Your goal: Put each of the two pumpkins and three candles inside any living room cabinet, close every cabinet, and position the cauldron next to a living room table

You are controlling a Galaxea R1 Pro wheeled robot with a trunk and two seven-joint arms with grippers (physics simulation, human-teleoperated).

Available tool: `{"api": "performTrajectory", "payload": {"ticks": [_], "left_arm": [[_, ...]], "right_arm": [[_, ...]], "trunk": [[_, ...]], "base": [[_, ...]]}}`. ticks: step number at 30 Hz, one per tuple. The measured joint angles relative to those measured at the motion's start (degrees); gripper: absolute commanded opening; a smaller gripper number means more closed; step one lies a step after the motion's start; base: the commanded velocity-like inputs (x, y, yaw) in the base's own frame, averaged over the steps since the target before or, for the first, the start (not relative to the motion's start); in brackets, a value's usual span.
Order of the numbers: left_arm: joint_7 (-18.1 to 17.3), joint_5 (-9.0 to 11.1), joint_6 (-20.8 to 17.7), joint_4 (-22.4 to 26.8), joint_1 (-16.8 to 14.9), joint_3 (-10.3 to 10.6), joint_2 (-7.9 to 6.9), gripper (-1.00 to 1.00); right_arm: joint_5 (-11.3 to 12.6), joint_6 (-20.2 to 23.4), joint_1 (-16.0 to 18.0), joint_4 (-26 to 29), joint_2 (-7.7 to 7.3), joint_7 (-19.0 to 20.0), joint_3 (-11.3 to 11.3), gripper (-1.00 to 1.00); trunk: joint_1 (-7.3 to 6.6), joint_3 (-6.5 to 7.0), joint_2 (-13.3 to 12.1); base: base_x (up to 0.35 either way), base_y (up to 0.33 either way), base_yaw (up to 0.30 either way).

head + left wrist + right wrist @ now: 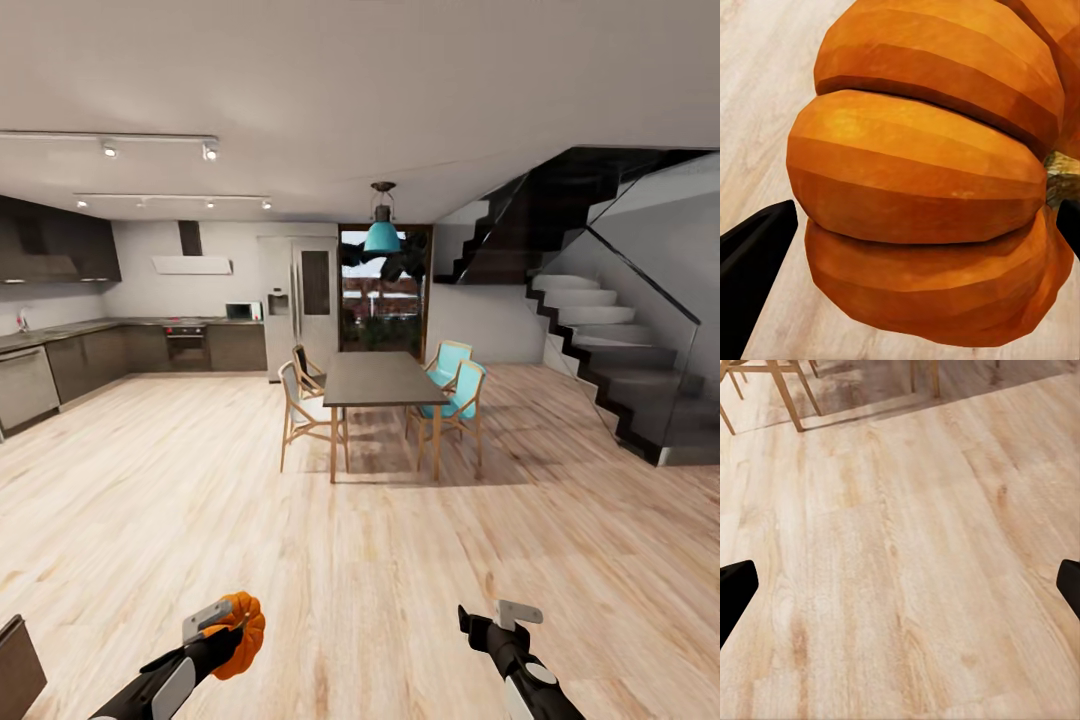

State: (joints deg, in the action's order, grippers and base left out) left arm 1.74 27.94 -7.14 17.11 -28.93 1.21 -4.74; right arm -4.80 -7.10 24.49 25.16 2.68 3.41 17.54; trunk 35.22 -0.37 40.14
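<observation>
The left gripper [228, 622] pinches a ribbed pumpkin [930, 180] across its flanks; the right gripper [500, 622] hangs with jaws spread, empty. The pumpkin looks rigid, light and probably smooth-skinned, so its grooves likely offer the surest hold.

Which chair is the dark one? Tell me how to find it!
Find the long dark dining table under the teal hanging lamp. On its kitchen side stand two wooden chairs; the dark chair is the farther one. Its back looks dark, unlike the pale nearer chair.
</observation>
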Motion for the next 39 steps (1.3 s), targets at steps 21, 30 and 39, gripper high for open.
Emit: {"api": "performTrajectory", "payload": {"ticks": [21,30,39], "left_arm": [[0.04,-0.16,0.00,-0.13,-0.02,0.00,1.46,-1.00],[0.02,-0.09,-0.02,-0.09,0.00,0.14,1.51,-1.00],[0.01,-0.25,-0.01,-0.11,0.02,0.12,1.51,-1.00]], "right_arm": [[0.00,0.12,-0.01,0.03,-0.06,0.14,0.08,1.00],[2.16,1.22,0.01,-0.05,-0.07,0.66,0.14,1.00],[5.43,6.28,-0.01,-0.22,-0.02,0.45,0.24,1.00]], "trunk": [[-0.03,0.37,0.03],[-0.03,0.29,0.02],[0.00,-0.44,-0.04]], "base": [[0.296,0.000,-0.207],[0.344,0.000,-0.177],[0.168,0.000,-0.008]]}}
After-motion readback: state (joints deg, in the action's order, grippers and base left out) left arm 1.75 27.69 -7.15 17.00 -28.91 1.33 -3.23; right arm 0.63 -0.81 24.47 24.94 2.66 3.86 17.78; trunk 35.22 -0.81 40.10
